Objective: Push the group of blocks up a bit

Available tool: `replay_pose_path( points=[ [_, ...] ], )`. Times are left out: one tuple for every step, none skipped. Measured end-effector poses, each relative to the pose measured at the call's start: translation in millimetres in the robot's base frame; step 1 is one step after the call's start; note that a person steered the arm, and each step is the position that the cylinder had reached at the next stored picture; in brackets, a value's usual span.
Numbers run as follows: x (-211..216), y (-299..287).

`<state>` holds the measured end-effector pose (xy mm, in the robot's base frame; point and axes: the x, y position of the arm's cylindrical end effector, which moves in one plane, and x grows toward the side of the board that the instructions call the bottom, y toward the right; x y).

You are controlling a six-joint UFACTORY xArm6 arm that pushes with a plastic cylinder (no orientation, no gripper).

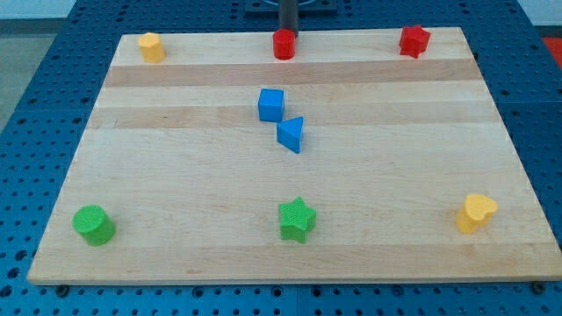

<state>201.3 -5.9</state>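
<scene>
A blue cube [271, 104] and a blue triangular block [291, 134] sit close together near the middle of the wooden board [176, 175], the triangle just below and right of the cube. My rod comes down at the view's top centre; my tip [287, 33] is right behind a red cylinder [283, 45] at the board's top edge, touching or nearly touching it. The tip is well above the blue pair.
A yellow block [152, 47] is at the top left and a red star-like block [414, 40] at the top right. A green cylinder [93, 225] is at the bottom left, a green star [297, 219] at the bottom centre, and a yellow heart [476, 212] at the bottom right.
</scene>
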Motion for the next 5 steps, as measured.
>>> replay_pose_path(
  points=[
    [13.8, 0.0],
    [28.1, 0.0],
    [45.4, 0.0],
    [62.2, -5.8],
    [62.8, -30.3]
  ],
)
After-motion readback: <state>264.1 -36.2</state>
